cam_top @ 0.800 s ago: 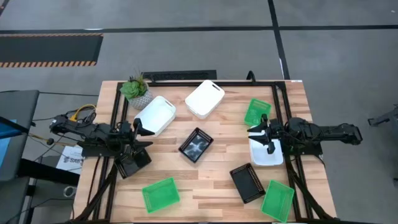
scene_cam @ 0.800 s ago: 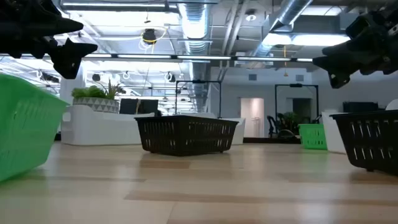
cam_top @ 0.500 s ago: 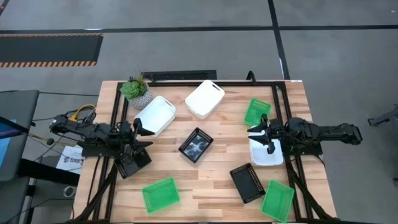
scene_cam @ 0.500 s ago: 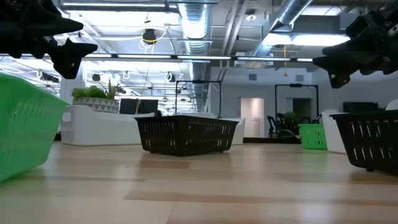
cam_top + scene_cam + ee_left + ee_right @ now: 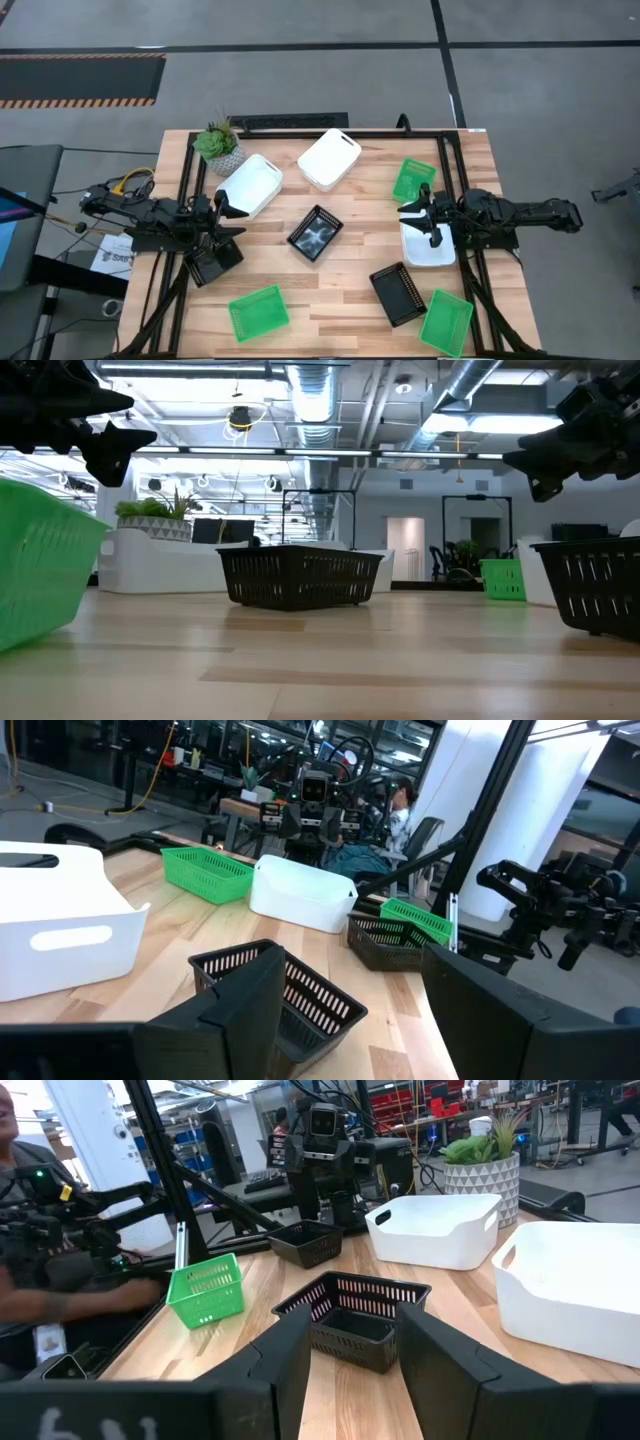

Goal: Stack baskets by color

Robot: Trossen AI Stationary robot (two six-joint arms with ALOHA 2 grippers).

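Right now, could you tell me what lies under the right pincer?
A white basket sits on the table beneath the open right pincer. The arm covers part of the basket's interior, so its contents there are hidden.

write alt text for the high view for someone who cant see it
Nine baskets, three white, three black, three green, lie scattered unstacked on a wooden table. The left hand and right hand hover open at opposite sides, beside a potted plant.

Grey floor [image 5: 300, 60], ceiling ducts [image 5: 310, 390] (striplights on).
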